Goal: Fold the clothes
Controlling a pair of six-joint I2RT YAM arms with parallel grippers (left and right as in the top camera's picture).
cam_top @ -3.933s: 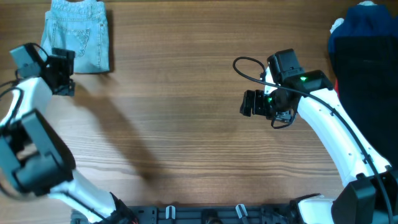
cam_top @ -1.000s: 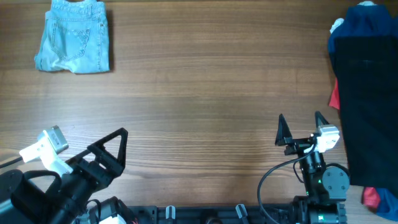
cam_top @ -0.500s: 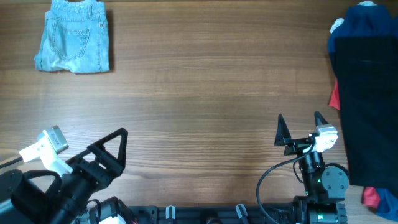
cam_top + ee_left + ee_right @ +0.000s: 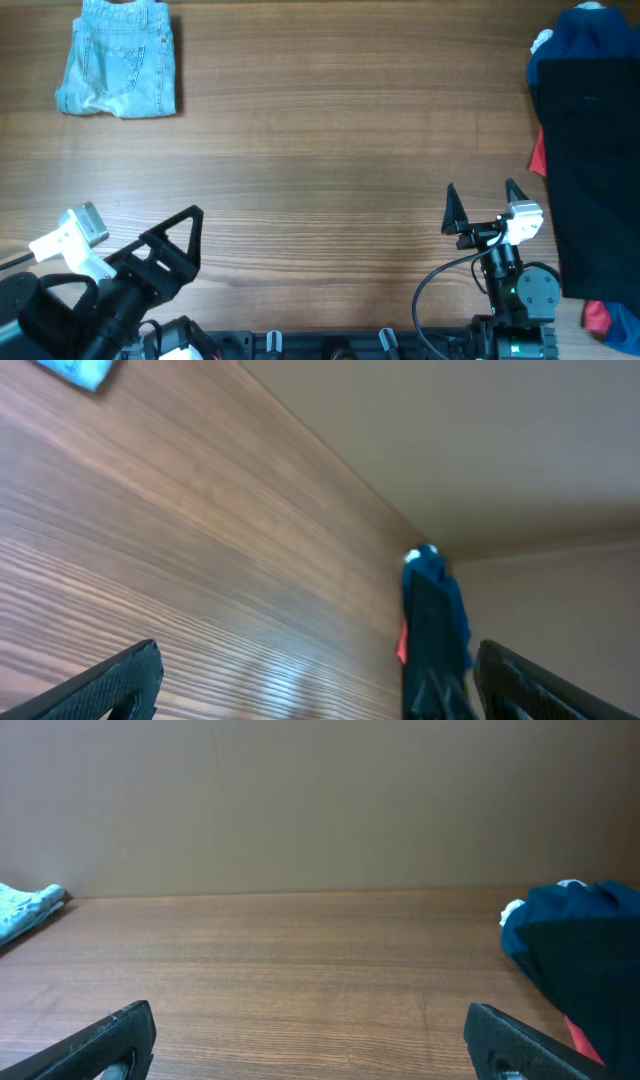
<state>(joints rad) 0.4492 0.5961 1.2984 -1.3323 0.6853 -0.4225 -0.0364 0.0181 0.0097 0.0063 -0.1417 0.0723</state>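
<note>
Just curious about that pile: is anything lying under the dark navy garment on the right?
A red cloth peeks from the inner edge of the dark navy garment, something white from its far corner. Whatever else lies beneath is covered.

The right gripper [image 4: 482, 203] is showing two black pointed fingers [image 4: 451, 208], a white block [image 4: 524, 215] at 3 o'clock and a black cable [image 4: 428, 285] looping at 7 o'clock. A green light [image 4: 513, 292] is glowing on its black body. The left gripper [image 4: 320, 685] is showing a black triangular finger [image 4: 197, 216] and a white boxy part [image 4: 72, 232] at 9 o'clock.
</note>
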